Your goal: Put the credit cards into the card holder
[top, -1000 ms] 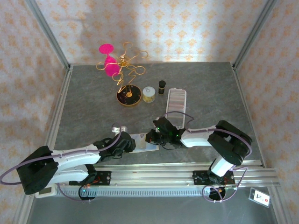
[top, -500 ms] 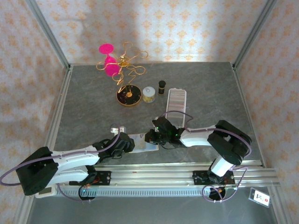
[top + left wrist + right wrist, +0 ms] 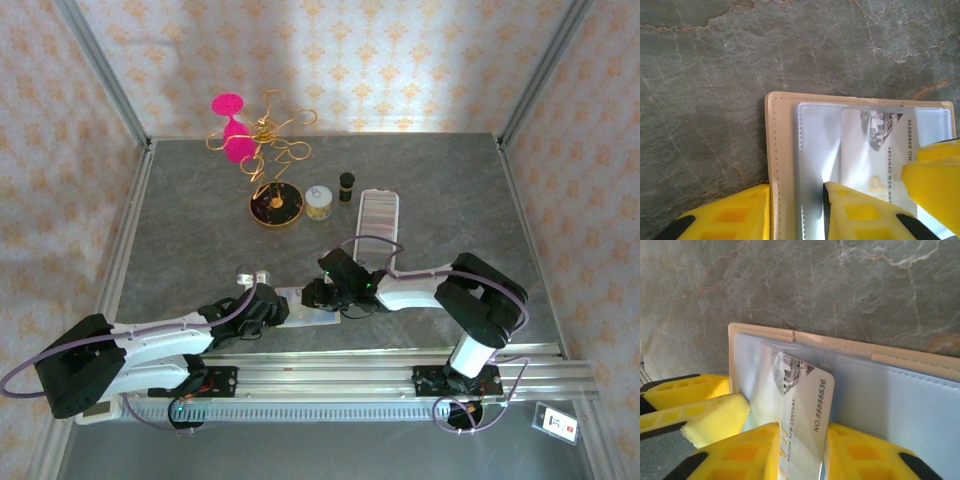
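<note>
The cream-beige card holder [image 3: 297, 299] lies open on the grey table under both grippers. My left gripper [image 3: 270, 306] is at its left end. In the left wrist view the left gripper [image 3: 797, 212] is partly open on the card holder [image 3: 780, 130]: one finger is outside the stitched edge, the other on the clear sleeve. A whitish credit card [image 3: 807, 400] with printed numbers slants between the parted jaws of my right gripper [image 3: 800, 457], its front corner tucked under the sleeve. The same credit card [image 3: 875, 150] shows through the sleeve. My right gripper [image 3: 313, 296] is over the holder's middle.
At the back stand a gold wire stand with a pink disc [image 3: 262, 150] on a dark round base [image 3: 275, 208], a small jar [image 3: 319, 202], a dark bottle [image 3: 346, 185] and a long clear case [image 3: 378, 218]. A metal rail [image 3: 380, 372] runs along the near edge.
My right gripper has slid a little to the left over the card holder and its jaws have parted. The left gripper has closed slightly and otherwise stayed put.
</note>
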### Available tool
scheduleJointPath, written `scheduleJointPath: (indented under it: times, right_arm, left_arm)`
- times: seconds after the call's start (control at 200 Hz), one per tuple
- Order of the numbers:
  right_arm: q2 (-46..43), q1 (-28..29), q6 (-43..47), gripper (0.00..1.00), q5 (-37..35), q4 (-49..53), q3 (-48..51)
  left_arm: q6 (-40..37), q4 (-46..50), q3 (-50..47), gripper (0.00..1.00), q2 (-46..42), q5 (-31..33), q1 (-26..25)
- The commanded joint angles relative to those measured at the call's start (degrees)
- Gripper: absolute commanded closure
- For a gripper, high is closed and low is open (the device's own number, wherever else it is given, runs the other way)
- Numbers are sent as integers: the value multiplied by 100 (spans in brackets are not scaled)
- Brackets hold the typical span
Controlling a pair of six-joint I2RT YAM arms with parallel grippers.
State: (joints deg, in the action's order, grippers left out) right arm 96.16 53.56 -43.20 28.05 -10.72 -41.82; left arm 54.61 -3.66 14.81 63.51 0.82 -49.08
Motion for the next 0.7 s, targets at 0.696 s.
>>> scheduleJointPath:
  times: [0.696]
  right_arm:
    - [315, 466, 71, 93, -543, 605, -711]
  left_arm:
    - [211, -625, -424, 71, -128, -464, 21]
